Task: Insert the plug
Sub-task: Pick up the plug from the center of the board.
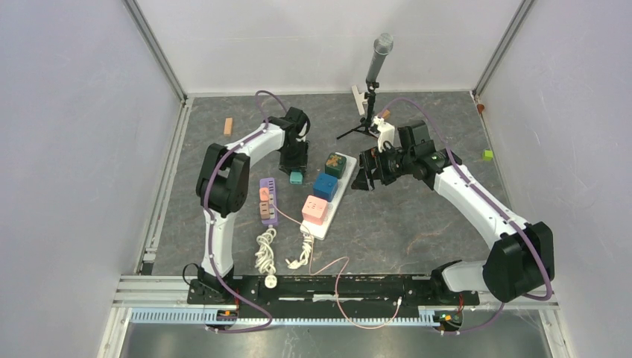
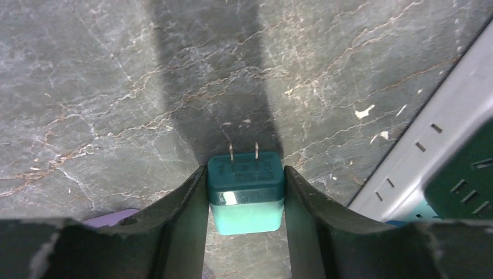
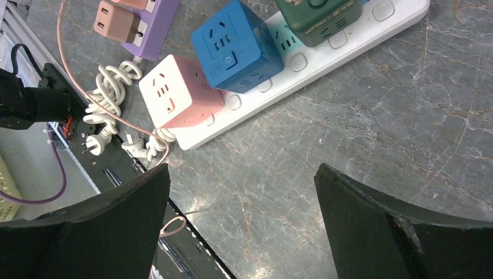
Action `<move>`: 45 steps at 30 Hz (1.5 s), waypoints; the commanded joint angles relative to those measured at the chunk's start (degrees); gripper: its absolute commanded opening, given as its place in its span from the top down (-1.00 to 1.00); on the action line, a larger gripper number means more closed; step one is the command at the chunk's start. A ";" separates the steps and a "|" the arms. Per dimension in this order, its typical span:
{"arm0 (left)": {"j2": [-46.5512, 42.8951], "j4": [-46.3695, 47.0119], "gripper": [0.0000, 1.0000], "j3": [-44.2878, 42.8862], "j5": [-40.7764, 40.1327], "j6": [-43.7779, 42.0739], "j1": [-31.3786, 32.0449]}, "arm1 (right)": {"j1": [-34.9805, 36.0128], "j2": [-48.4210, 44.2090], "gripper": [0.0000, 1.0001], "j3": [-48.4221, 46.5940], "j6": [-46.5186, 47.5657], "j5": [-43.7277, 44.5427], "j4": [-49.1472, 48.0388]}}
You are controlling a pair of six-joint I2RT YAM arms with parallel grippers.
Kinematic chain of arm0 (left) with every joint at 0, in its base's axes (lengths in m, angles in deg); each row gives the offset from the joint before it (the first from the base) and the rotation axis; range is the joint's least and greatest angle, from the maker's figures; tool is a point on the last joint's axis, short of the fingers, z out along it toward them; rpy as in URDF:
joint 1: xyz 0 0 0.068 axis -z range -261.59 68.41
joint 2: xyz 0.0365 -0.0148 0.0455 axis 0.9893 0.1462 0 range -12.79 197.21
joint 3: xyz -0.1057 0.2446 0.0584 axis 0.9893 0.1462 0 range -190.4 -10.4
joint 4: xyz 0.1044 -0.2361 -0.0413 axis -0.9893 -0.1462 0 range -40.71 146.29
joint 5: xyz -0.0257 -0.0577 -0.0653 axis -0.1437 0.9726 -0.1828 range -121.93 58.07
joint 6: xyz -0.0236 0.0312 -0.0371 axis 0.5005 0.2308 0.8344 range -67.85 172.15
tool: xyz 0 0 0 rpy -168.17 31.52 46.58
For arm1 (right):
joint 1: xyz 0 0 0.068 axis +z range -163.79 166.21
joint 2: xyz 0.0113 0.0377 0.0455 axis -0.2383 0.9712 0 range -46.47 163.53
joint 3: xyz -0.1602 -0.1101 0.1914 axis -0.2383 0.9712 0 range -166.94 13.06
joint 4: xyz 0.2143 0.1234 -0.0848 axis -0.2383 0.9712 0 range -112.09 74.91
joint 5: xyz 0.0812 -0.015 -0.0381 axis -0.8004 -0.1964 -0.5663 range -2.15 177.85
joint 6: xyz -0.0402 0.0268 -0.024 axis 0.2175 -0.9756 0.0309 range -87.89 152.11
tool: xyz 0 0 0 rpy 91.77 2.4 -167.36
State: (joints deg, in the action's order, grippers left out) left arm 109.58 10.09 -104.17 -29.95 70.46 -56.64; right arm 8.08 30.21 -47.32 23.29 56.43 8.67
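Left end effector (image 2: 246,174) pinches teal plug (image 2: 246,200) from both sides. Plug on or just above bench (image 2: 87,87), prongs bare, beside white strip (image 3: 360,29). Right end effector (image 3: 241,168) wide open, empty. Grasp seemingly made; carry and insertion left.

Top camera overlooks the whole table (image 1: 417,224); wrist cameras sit close above it (both catching the white strip (image 3: 354,35))

Left gripper (image 2: 246,174) points down, both fingers (image 2: 186,224) pressed against the plug (image 2: 246,192) between them. Right gripper (image 3: 242,170), arm stretched forward and inward, tilts down with jaws spread wide apart.
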 commanded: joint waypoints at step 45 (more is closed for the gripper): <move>-47.86 67.17 0.96 50.56 11.05 102.22 8.65 | 14.83 -6.66 -0.81 -5.70 -3.85 18.12 -20.40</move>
State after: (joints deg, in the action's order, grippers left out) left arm 64.07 72.10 -54.45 -15.05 163.55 -49.23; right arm 20.54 25.67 -54.12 20.13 72.08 -5.47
